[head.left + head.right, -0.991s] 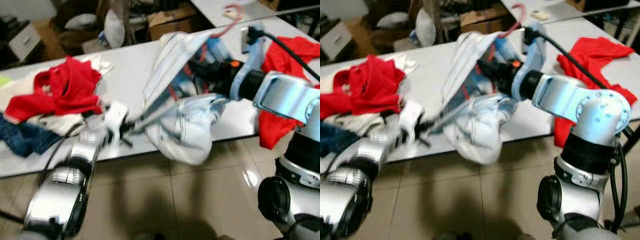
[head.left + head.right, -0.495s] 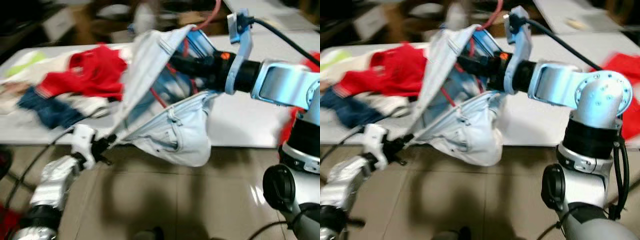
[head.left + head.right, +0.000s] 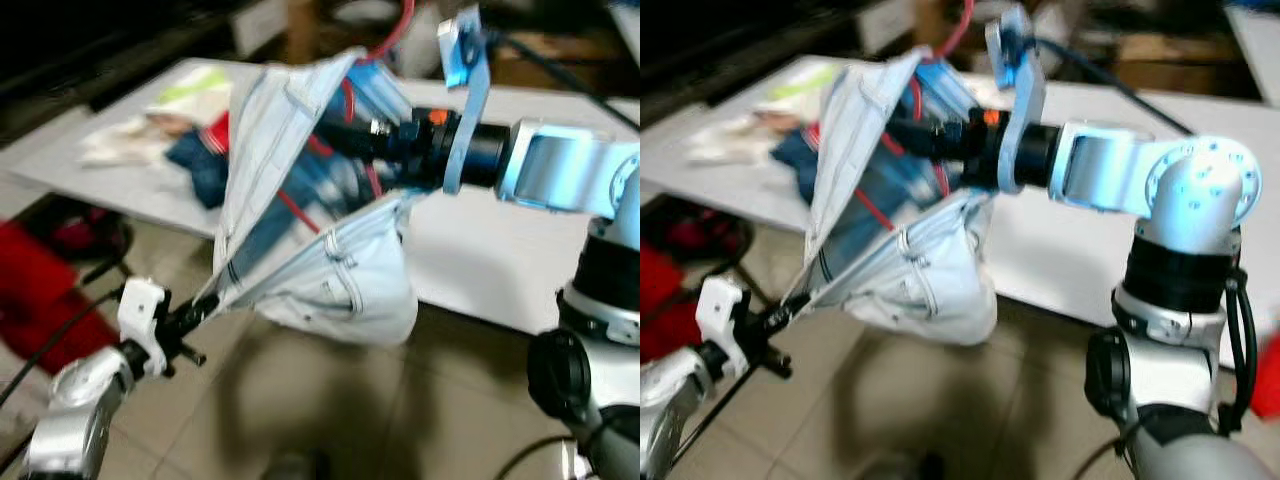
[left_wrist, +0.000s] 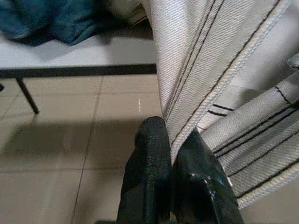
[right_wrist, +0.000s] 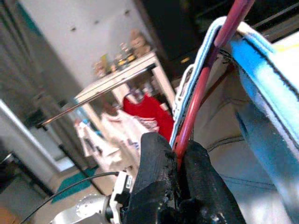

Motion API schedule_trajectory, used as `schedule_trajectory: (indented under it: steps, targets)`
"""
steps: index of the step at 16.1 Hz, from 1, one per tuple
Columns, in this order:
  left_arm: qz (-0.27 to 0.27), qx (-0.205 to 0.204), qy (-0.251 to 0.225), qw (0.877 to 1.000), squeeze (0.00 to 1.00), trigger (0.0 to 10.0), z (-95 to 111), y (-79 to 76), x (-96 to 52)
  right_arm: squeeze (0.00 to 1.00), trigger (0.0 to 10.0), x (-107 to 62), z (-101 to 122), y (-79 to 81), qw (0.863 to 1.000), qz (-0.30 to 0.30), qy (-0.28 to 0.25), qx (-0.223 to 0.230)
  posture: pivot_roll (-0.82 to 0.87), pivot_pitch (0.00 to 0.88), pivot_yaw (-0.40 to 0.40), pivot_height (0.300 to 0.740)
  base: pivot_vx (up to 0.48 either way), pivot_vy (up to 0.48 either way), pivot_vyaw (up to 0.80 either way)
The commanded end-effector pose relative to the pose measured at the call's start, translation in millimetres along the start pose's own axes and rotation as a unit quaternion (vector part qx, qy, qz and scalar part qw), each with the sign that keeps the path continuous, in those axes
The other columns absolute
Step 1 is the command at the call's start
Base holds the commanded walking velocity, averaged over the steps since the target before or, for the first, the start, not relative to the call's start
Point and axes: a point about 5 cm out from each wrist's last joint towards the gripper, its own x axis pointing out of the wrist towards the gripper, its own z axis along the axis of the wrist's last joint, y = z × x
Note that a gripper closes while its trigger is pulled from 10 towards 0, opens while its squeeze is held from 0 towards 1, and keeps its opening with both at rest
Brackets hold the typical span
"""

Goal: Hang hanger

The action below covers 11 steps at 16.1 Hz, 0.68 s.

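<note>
Your red hanger (image 3: pixel 352 108) mostly hidden inside the pale jeans (image 3: pixel 330 270), hook seemingly cut off above.

White table (image 3: pixel 480 265), beige tiled floor (image 3: pixel 330 420)

Blue cloth (image 3: pixel 205 165) lies on a white table (image 3: pixel 480 265).

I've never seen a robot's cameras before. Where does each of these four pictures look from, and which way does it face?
Left eye view: on the head, looking forward and down at pale jeans on a red hanger above the white table; both silver arms show.
Right eye view: beside it, same scene.
Left wrist view: along the left claw, pinching the jeans' waistband.
Right wrist view: along the right claw, gripping the hanger; a clothes rail lies beyond.
All four share the jeans.
</note>
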Motion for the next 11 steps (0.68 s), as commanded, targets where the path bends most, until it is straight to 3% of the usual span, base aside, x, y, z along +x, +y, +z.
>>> schedule_trajectory:
  steps: [1,6,9,10,11]
  targets:
    - [0.068,-0.052,0.126,0.988,0.00,0.0,-46,18.9,-33.3,0.00,10.0,-27.8,35,23.2,0.991,0.035,-0.112,-0.064,-0.06,0.000,0.118,0.740,0.000,0.000,0.76]
    - [0.064,-0.048,0.116,0.990,0.00,0.0,-38,17.6,-29.4,0.00,10.0,-28.6,25,18.8,0.992,0.023,-0.104,-0.061,-0.06,0.000,0.126,0.740,0.000,0.000,0.76]
    - [0.060,-0.050,0.115,0.990,0.00,0.0,-37,13.2,-27.3,0.00,10.0,-15.6,-5,8.5,0.996,-0.002,-0.077,-0.039,-0.05,0.000,0.128,0.740,0.000,0.000,0.76]
    - [0.062,-0.051,0.119,0.990,0.00,0.5,-39,12.3,-27.8,0.00,10.0,-13.2,-10,7.0,0.997,-0.010,-0.071,-0.038,-0.05,0.000,0.127,0.740,0.000,0.000,0.76]
    - [0.070,-0.048,0.126,0.988,0.00,4.3,-41,12.3,-28.4,0.00,10.0,-11.7,-14,5.7,0.997,-0.017,-0.067,-0.040,-0.05,0.000,0.121,0.740,0.000,0.000,0.76]
